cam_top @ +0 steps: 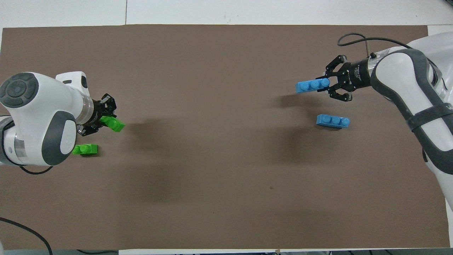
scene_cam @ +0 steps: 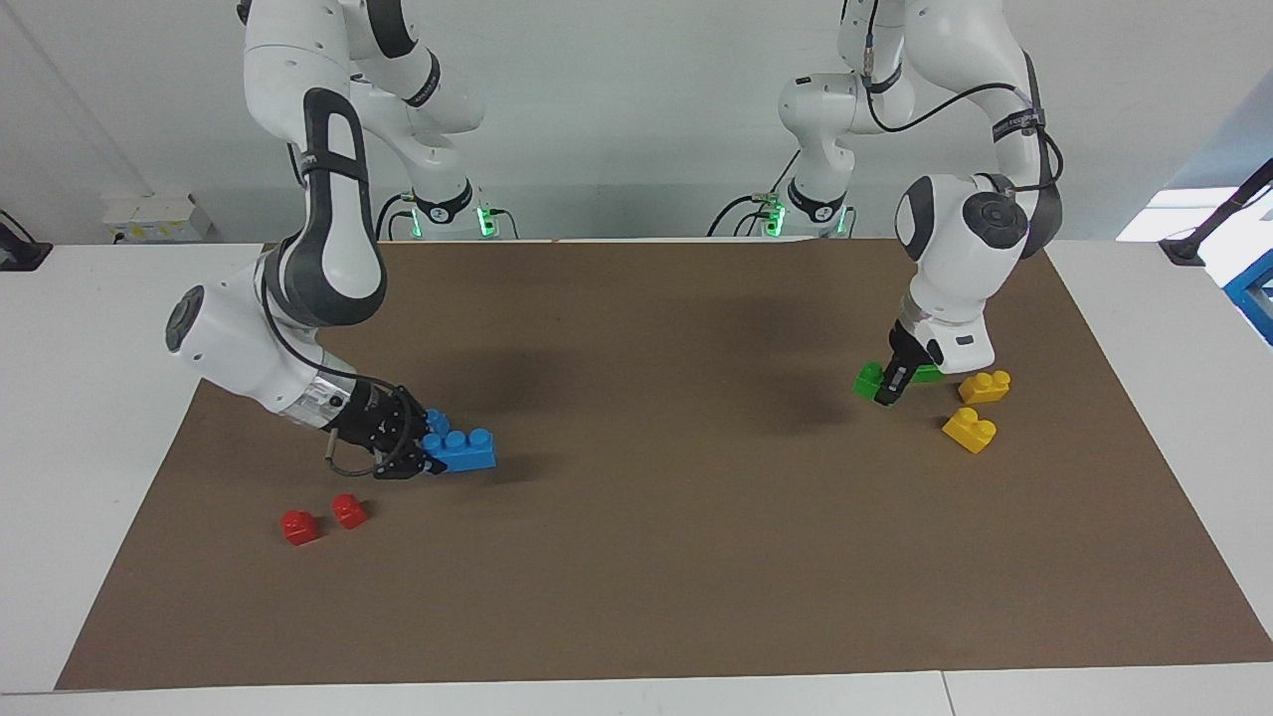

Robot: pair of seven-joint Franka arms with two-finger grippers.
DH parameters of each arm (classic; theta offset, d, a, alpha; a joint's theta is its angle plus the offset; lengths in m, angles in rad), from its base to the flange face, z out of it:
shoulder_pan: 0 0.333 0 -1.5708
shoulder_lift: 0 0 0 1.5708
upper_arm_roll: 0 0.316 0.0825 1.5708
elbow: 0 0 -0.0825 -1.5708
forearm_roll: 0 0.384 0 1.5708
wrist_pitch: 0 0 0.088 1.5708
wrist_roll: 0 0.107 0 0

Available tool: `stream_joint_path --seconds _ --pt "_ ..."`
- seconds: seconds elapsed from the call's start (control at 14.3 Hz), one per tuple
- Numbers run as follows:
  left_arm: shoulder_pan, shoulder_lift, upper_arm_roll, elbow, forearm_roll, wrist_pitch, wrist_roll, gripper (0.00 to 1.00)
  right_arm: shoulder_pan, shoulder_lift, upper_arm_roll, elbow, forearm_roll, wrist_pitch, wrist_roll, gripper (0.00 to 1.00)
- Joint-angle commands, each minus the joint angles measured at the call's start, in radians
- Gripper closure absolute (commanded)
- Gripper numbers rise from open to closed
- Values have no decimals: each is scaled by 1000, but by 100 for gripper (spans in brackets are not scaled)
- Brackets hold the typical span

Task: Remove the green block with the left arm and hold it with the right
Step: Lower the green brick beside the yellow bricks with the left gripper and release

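Observation:
My left gripper (scene_cam: 888,390) (cam_top: 105,120) is low over the mat at the left arm's end of the table, shut on one end of a green block (scene_cam: 867,381) (cam_top: 114,124), which sticks out tilted from the fingers. A second green block (scene_cam: 931,375) (cam_top: 85,149) lies on the mat a little nearer to the robots, partly hidden by the left hand in the facing view. My right gripper (scene_cam: 413,459) (cam_top: 332,84) is at the right arm's end, shut on the end of a blue three-stud brick (scene_cam: 462,449) (cam_top: 313,85) held level above the mat.
A second blue brick (cam_top: 332,121) lies on the mat nearer to the robots than the right hand. Two yellow bricks (scene_cam: 985,386) (scene_cam: 970,430) lie beside the left gripper. Two small red bricks (scene_cam: 298,527) (scene_cam: 349,510) lie farther from the robots than the right gripper. A brown mat (scene_cam: 636,557) covers the table.

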State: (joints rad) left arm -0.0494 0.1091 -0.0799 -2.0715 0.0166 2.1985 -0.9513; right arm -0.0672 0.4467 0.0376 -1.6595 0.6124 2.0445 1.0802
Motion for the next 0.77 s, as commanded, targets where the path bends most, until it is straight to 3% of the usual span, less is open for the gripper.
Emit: stream_joint_path --seconds 0.0,0.7 --pt "55 0 -9 -29 -14 39 150 100 -11 89 15 118 -34 -44 10 100" --pt "77 118 -6 -44 -14 191 285 100 -31 148 16 78 -22 55 1 100"
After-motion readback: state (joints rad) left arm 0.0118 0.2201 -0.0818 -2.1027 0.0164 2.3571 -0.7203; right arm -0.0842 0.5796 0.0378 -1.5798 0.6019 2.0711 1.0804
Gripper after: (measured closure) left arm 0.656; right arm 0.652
